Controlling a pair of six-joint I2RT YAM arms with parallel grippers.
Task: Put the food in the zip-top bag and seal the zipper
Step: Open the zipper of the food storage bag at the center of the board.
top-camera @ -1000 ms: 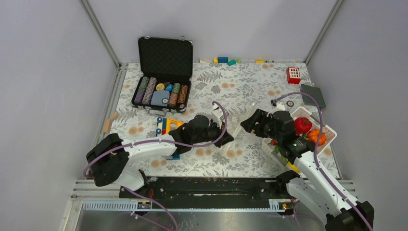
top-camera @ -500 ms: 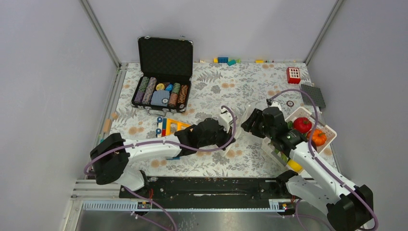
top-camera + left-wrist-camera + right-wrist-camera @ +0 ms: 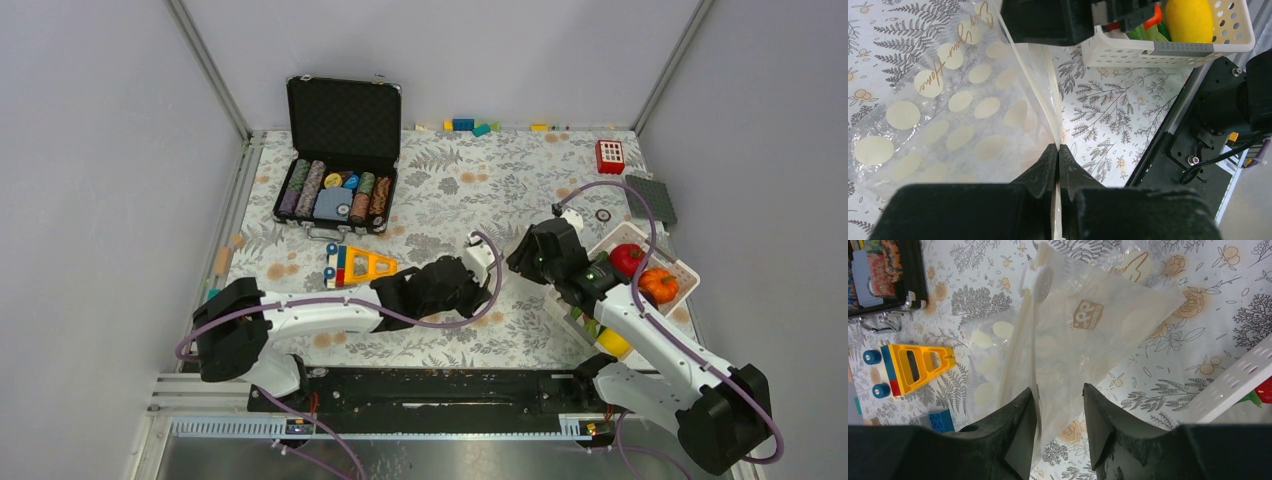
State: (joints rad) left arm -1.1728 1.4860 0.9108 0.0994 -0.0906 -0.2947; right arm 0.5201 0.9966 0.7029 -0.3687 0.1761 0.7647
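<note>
Three grey walls [image 3: 450, 50], floral tabletop [image 3: 480, 180] w/ zip-top bag [image 3: 948, 110] mid-table.

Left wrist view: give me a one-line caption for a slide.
Left gripper pinches the edge of the polka-dot zip-top bag, white basket of toy food beyond.

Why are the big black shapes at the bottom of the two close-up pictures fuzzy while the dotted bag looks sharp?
Left wrist view: the left claw is very near the lens, so its black body blurs; the dotted bag beyond is crisp. Right wrist view: likewise, the right claw is soft-edged, the bag sharp. Top external view: even light, faint shadows, all in focus.
</note>
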